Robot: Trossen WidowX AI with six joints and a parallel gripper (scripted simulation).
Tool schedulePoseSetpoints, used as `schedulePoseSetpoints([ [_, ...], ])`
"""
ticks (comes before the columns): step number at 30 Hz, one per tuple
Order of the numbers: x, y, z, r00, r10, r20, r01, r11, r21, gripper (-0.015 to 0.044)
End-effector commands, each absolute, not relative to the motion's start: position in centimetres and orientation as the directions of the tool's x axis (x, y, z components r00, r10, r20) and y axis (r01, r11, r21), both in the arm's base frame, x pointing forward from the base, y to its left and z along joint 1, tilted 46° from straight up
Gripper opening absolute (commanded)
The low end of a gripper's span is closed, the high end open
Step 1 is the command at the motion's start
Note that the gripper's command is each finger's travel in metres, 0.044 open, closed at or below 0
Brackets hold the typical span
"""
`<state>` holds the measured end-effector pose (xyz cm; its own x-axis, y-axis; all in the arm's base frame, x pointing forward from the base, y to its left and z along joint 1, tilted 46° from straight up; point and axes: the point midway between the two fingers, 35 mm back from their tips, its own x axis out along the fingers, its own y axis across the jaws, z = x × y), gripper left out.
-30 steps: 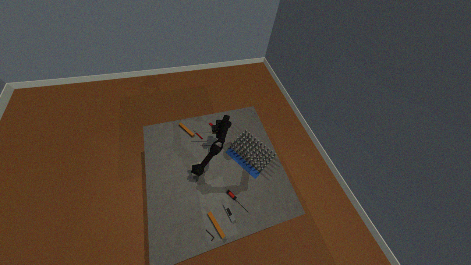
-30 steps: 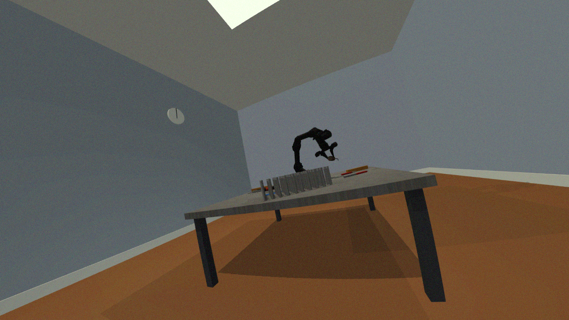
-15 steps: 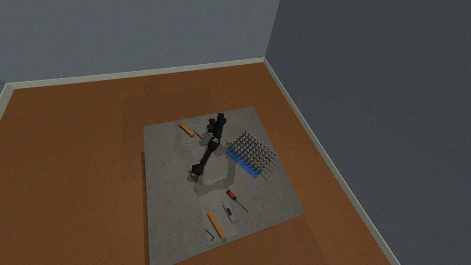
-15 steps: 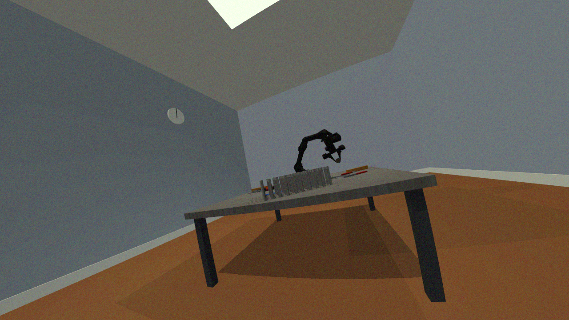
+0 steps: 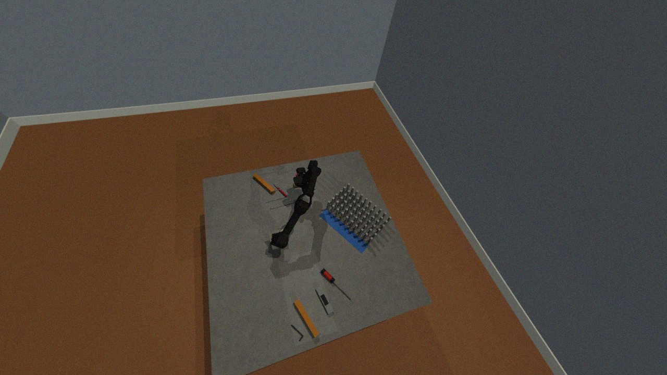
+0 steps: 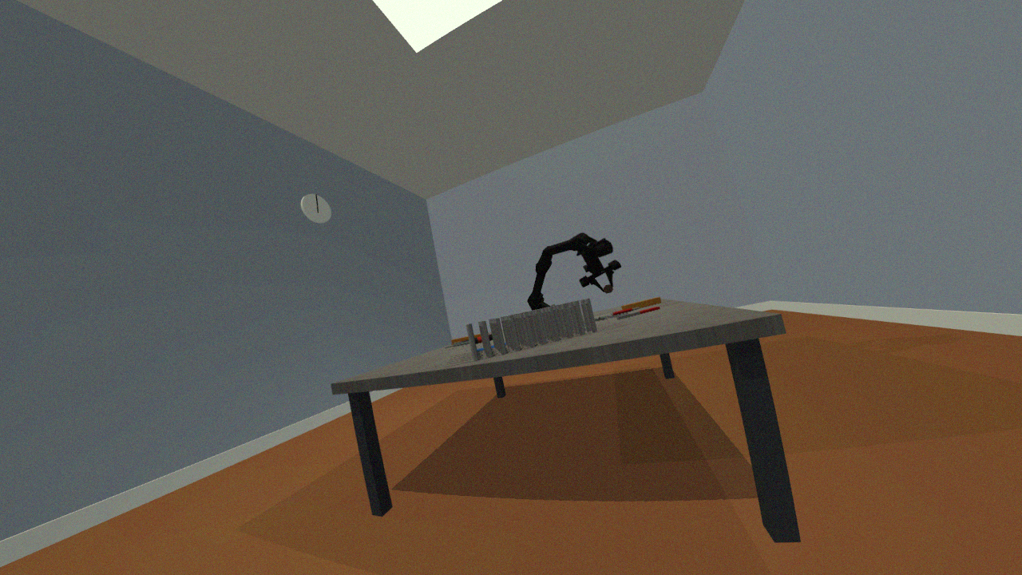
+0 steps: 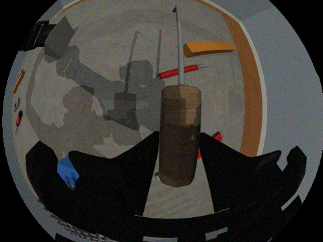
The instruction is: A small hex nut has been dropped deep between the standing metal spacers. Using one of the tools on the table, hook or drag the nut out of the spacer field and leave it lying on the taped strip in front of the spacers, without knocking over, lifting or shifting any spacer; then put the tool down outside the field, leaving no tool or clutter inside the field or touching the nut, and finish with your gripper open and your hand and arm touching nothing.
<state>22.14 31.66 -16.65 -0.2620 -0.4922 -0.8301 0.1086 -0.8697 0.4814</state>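
My gripper is shut on the brown wooden handle of a hook tool, held above the table. The tool's thin grey shaft points away from the hand and ends in a small bent tip at the top of the wrist view. The metal spacers stand upright in a dense field to one side of the hand. The blue taped strip lies along the field's front. The hex nut cannot be made out in these views.
Near the hand lie an orange bar, a small red tool and a partly hidden red-handled tool. Across the table lie a red-black screwdriver, a grey knife-like tool, another orange bar and a hex key.
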Motion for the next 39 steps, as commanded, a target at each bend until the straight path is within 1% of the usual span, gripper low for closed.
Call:
schedulePoseSetpoints([
  [1,22.1,31.5,-16.9,-0.266,-0.492,-0.829,0.116,-0.870,0.479,0.0000],
  [39,22.7,29.5,-19.2,-0.266,-0.492,-0.829,0.115,-0.870,0.479,0.0000],
])
